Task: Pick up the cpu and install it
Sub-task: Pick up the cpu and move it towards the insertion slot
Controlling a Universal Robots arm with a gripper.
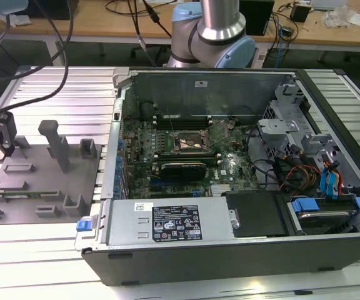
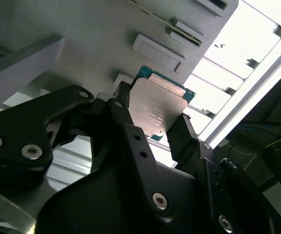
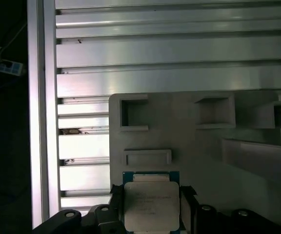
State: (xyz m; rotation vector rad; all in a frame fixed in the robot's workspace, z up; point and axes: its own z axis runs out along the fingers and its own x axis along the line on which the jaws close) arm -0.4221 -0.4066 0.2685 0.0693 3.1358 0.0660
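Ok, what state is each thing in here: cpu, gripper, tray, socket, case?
cpu: clamped between the jaws, over the grey moulded tray.
gripper: shut on the cpu.
grey moulded tray: lying flat beside the computer case.
motherboard socket: dark, no silvery chip seated as far as shows.
computer case: on its side, side panel off, interior exposed.

In the second wrist view, the cpu [image 2: 157,105] has a silvery-white top edged in teal green, framed by the matte black gripper [image 2: 152,117]. On the exterior view's left, a plain grey tray [image 1: 36,176] lies on a silver table [image 1: 55,94] striped with parallel grooves; at centre, a black computer case [image 1: 230,256] holds a green motherboard [image 1: 137,157].
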